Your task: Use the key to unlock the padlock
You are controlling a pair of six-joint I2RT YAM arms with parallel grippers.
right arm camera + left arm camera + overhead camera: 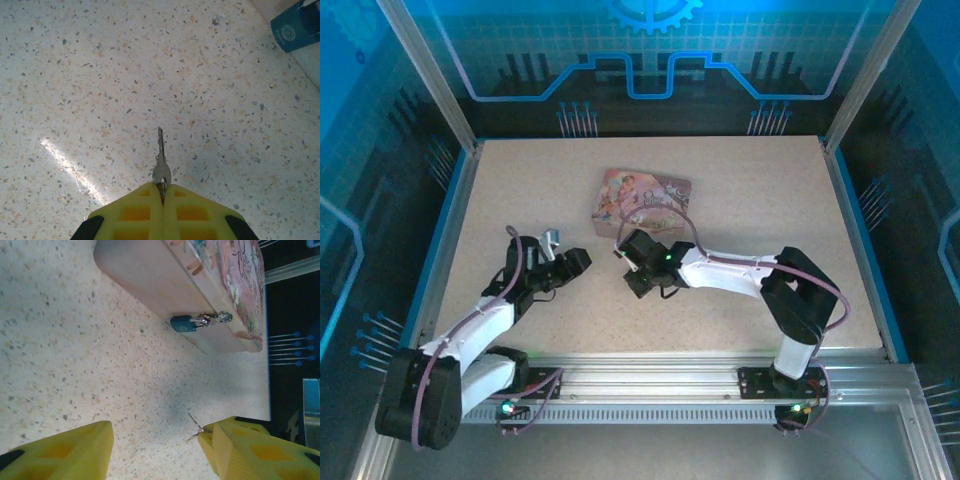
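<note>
Key (161,160): gripped by its bow between the tips of the right gripper (161,187), whose jaws are pressed fully together on it. The long axis is seen to run straight out in line with the fingers, blade leading, just above the table. The tip is not aimed at the padlock (298,26), which is noted up and to the right of it in the right wrist view, well apart.

Padlock: found at the foot of the pink printed tin (642,200), against its side wall. In the left wrist view the long axis is seen to run along that wall, blue body at one end, silvery shackle at the other, where it is hooked through the tin's clasp.

Left gripper (155,430): jaws stood partly apart, nothing held between them; it is aimed across the bare table toward the padlock.

Surface: pale speckled tabletop (770,200), edged in blue. An aluminium rail is seen at the near edge carrying both arm bases. The cell is enclosed by clear panels with blue-lit line patterns.
</note>
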